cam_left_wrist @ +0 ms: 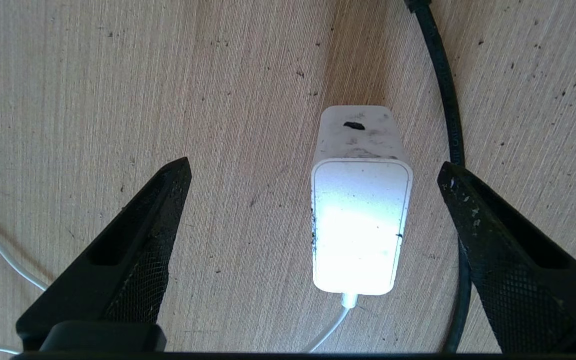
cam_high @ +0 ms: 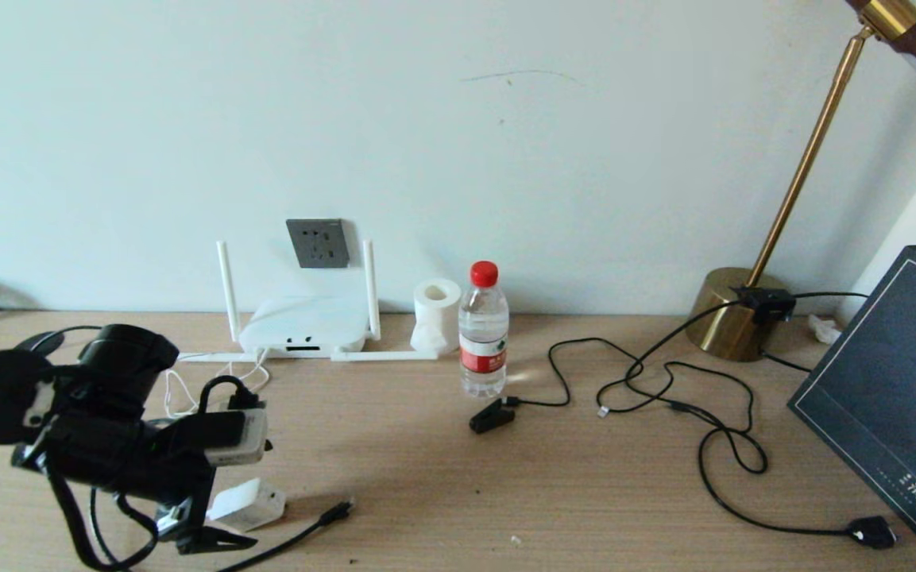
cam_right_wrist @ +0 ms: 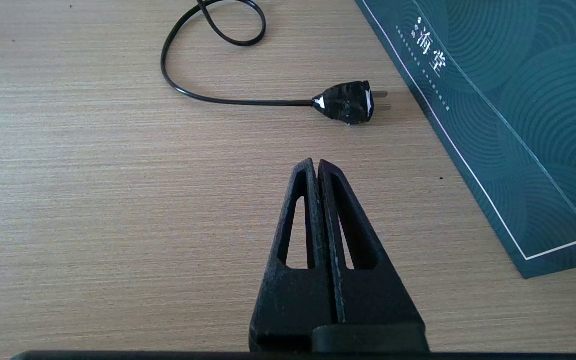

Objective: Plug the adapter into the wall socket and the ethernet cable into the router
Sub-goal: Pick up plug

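Left pincer (cam_left_wrist: 312,175) spread wide over adapter (cam_left_wrist: 360,225), near left on table (cam_high: 585,492). Risk: right finger (cam_left_wrist: 507,260) pinches ethernet cable (cam_left_wrist: 445,85) (lying just beside), spoiling grip. Right pincer (cam_right_wrist: 316,167) closed, idle.

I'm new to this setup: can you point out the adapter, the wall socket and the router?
adapter (cam_left_wrist: 360,225): left wrist view, bright top face.
wall socket (cam_high: 318,243): head view, middle of the plate.
router (cam_high: 304,322): head view, top of the casing.

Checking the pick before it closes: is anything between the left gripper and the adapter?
Nothing visible. The open left gripper straddles the adapter; the ethernet cable runs beside one finger.
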### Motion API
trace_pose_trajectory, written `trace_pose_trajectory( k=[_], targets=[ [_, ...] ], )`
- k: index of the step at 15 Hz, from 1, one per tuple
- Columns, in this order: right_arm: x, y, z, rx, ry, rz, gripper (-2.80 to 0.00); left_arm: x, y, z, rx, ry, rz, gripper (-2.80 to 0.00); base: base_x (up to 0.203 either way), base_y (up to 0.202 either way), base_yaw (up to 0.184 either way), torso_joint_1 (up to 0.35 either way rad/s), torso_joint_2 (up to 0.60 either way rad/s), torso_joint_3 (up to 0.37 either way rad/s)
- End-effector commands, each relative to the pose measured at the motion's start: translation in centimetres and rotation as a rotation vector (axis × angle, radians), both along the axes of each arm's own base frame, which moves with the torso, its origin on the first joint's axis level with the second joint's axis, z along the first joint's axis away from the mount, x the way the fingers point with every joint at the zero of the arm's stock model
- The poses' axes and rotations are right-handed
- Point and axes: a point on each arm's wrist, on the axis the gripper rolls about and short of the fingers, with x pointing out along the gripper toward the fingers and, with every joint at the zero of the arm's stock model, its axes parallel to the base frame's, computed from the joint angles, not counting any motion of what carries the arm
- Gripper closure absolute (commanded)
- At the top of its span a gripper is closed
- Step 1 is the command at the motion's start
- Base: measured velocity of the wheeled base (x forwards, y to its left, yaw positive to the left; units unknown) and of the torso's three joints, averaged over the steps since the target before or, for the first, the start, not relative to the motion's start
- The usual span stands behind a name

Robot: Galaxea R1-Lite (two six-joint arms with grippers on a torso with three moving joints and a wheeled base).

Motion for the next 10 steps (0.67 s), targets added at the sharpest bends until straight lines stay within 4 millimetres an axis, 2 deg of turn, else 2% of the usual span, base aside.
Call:
trace_pose_trajectory(
  k=[1,10],
  targets=[
    [0.01,0.0,0.0,-0.001,0.001,0.0,0.0,-0.08,0.03,0.0,0.001,-0.001,-0.006,0.0,0.0,0.0,0.0,0.0,0.0,0.0],
    [0.01,0.0,0.0,-0.001,0.001,0.0,0.0,0.06,0.02,-0.83,0.012,0.03,-0.004,0.0,0.0,0.0,0.0,0.0,0.0,0.0]
  ],
)
